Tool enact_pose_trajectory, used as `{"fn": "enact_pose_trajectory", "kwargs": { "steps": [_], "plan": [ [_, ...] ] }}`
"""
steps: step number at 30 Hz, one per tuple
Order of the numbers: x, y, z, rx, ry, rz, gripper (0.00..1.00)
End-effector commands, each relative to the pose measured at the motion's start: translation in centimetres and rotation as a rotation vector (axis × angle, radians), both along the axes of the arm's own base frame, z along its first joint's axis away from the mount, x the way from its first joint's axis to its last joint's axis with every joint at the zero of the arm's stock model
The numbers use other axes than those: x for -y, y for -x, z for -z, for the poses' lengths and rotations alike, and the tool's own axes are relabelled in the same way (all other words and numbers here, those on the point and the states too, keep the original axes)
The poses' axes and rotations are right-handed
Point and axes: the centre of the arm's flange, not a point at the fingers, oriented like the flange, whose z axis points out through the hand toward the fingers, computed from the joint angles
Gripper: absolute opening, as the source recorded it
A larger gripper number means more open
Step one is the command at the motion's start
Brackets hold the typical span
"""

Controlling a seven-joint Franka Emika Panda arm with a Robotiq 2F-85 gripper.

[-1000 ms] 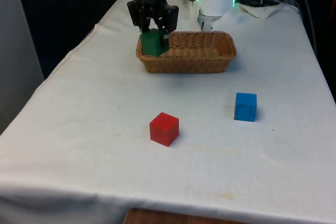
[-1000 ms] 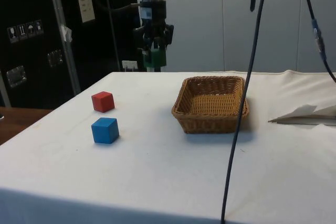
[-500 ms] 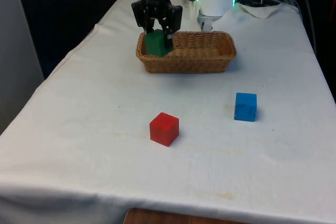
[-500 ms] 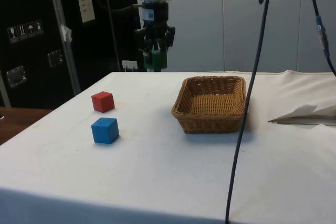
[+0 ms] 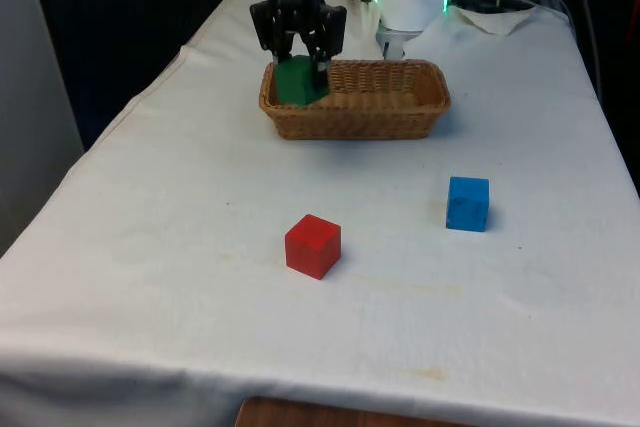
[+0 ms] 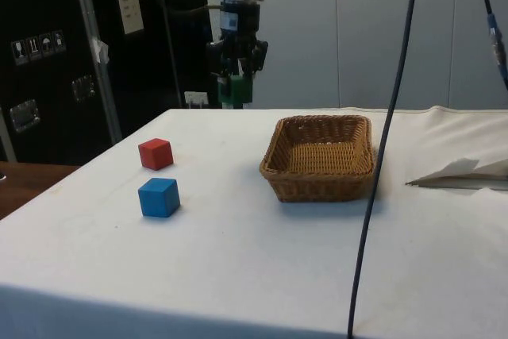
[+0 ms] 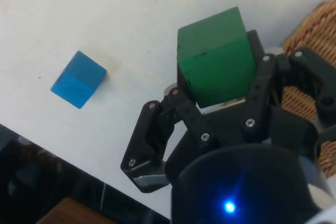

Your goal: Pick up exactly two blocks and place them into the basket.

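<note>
No text can be read; the cabinet labels [image 6: 128,4] are too small to decipher.

Table [image 5: 150,197] under a white cloth, lightly stained and creased. Three things rest directly on it. Wicker basket [image 5: 355,99] at the far end. Red block [image 5: 313,245] nearer the camera, roughly mid-table. Blue block [image 5: 468,203] towards the front view's right, well apart from the red one. In the side view the two blocks sit near each other, apart from the basket [image 6: 321,156].
</note>
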Motion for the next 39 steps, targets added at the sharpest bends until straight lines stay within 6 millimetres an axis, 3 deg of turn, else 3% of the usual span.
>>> {"fn": "enact_pose_trajectory", "kwargs": {
  "steps": [1,4,9,28,35,36,39],
  "plan": [
    [0.2,0.7,-0.3,0.02,0.004,0.002,0.0],
    [0.3,0.2,-0.3,0.017,0.001,-0.003,0.0],
    [1.4,1.4,-0.7,0.037,0.022,-0.022,0.0],
    [2.5,2.0,0.2,0.005,0.101,-0.097,0.0],
    [2.6,3.9,1.6,0.005,0.152,-0.107,0.0],
    [2.7,2.9,1.3,-0.001,0.14,-0.106,0.0],
    [2.4,4.3,2.1,0.009,0.149,-0.105,0.0]
  ]
}}
